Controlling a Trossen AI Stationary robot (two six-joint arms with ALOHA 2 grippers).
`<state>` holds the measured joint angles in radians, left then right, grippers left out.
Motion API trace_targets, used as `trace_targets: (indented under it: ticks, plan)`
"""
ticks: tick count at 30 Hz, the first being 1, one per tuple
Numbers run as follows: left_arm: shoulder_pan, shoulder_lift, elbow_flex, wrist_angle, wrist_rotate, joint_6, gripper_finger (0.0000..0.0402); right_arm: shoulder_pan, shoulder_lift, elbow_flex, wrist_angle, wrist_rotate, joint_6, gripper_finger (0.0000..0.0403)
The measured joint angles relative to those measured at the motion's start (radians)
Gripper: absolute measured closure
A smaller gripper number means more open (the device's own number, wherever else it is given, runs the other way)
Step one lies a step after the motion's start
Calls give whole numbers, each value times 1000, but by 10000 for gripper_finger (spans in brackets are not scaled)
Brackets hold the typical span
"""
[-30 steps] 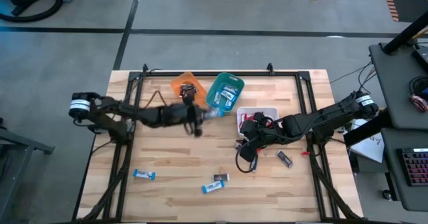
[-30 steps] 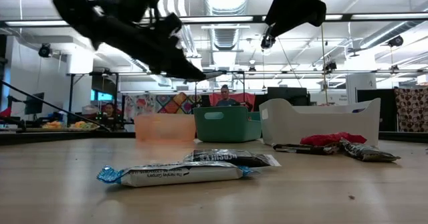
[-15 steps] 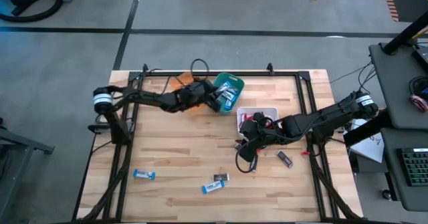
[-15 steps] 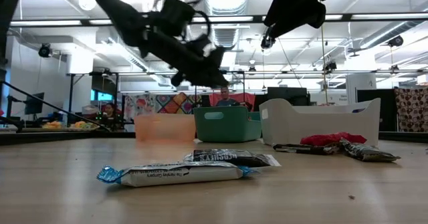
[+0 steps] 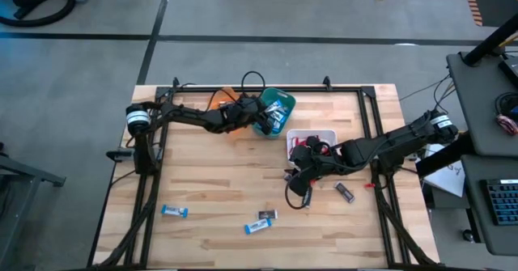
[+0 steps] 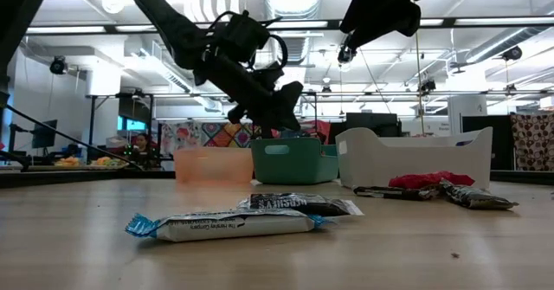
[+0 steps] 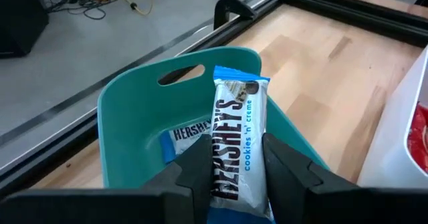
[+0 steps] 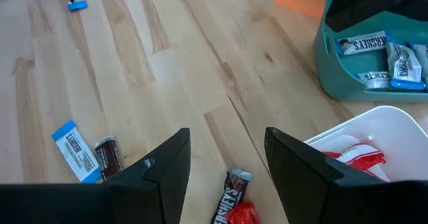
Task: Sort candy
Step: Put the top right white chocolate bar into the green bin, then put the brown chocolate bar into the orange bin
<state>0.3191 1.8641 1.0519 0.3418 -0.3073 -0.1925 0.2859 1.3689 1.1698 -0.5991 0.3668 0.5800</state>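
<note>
My left gripper (image 7: 235, 158) (image 5: 262, 119) hovers over the teal bin (image 7: 130, 127) (image 5: 275, 103), shut on a blue-and-white candy bar (image 7: 238, 127). The bin holds more blue-and-white bars (image 8: 363, 45). My right gripper (image 8: 227, 164) (image 5: 299, 177) is open and hangs above a dark bar (image 8: 231, 189) and a red one (image 8: 245, 214) lying flat beside the white bin (image 5: 312, 135). Red candy (image 8: 356, 160) lies in the white bin. Loose bars lie flat on the table: blue (image 5: 174, 212), blue with dark (image 5: 261, 221), dark (image 5: 345, 192). My left gripper pinches the blue-and-white bar between its two fingers (image 7: 197, 162), one on each long edge, at the bar's near half (image 7: 231, 177). The fingers lie along the bar. It is lifted clear, and its free end (image 7: 239, 80) sticks out forward over the teal bin's inside.
The orange bin (image 6: 212, 164) stands left of the teal one, partly under my left arm. In the low view a blue bar (image 6: 229, 225) and a dark bar (image 6: 299, 205) lie nearest the camera. Black frame rails (image 5: 154, 182) run along the table's sides. People sit in the room behind.
My left arm has swung from the table's middle toward the far edge and the right, carrying the blue-and-white bar to a spot above the teal bin, still shut on it. The right arm has kept still.
</note>
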Motion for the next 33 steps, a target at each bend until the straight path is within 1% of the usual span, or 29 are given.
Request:
trace_targets:
  ticks: [4,10,15,18,21,24,28,33]
  plan:
    - [1,0,0,-3,0,-27,284,0,0,-1,6,0,-1,220]
    - [1,0,0,-2,0,-27,242,0,0,-1,6,0,-2,220]
    - [1,0,0,-2,2,-24,224,0,0,-1,6,0,-4,220]
    - [-2,-10,0,-7,16,-3,221,0,0,-1,6,0,0,220]
    - [-7,-41,0,-9,85,6,223,4,0,-3,8,1,20,220]
    - [-18,-85,0,-17,149,33,229,20,0,-17,19,2,74,220]
    - [-45,-169,-17,-53,161,87,239,61,0,-52,50,0,176,220]
    - [-92,-319,-97,-54,161,143,247,122,0,-102,55,-9,355,220]
